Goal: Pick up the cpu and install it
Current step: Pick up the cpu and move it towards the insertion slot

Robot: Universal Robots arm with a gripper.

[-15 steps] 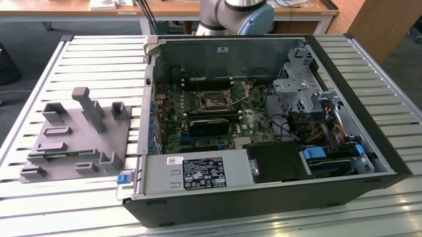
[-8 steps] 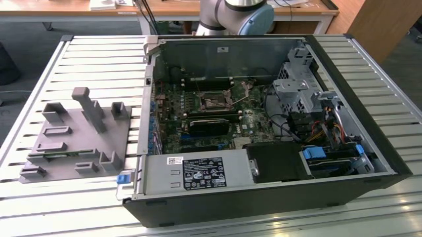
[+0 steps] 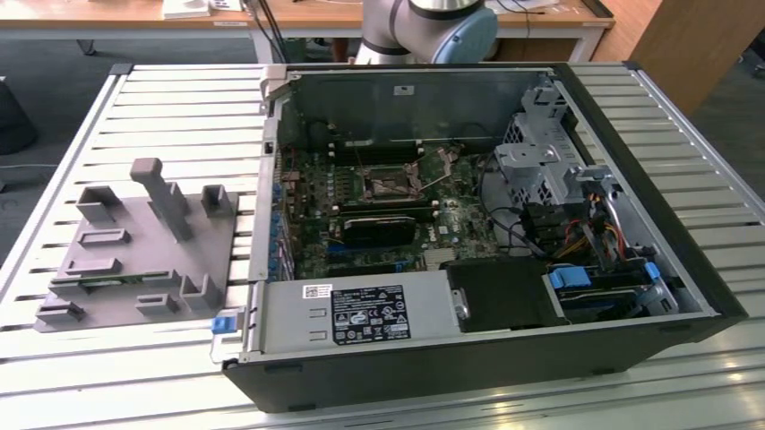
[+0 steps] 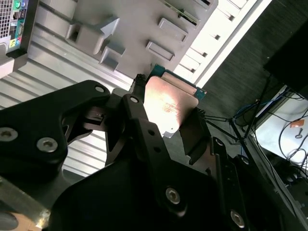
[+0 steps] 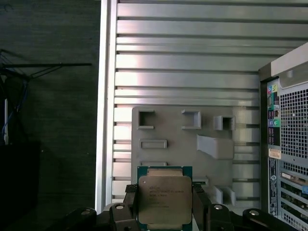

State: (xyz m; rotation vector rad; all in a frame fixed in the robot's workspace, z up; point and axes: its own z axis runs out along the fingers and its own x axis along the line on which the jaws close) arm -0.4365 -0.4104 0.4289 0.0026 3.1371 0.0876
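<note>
**Pick-up done: cpu [image 5: 164, 195] clamped in the gripper [image 5: 164, 207], not yet installed**

Exterior view: takes in the open computer case [image 3: 478, 376] on the slatted table [image 3: 669, 116]. Puts the grey tray [image 3: 120, 300] at nine o'clock of the case, the motherboard socket [image 3: 392, 186] near its middle and the arm's base [image 3: 431, 31] at twelve.

Second wrist view: finds the gripper [image 4: 168, 115] clenched on the cpu [image 4: 168, 98]. Black fingers [image 4: 137, 113] press its opposite edges, the metal top faces the camera, and the tray [image 4: 130, 29] lies beyond.

First wrist view: has the cpu square between the fingers and apart from the tray [image 5: 173, 137], with the case [image 5: 288, 144] alongside.

Reads as the carry towards the socket. Calls, likely, for a steady clamp, matched orientation and a flat, gentle lowering.
</note>
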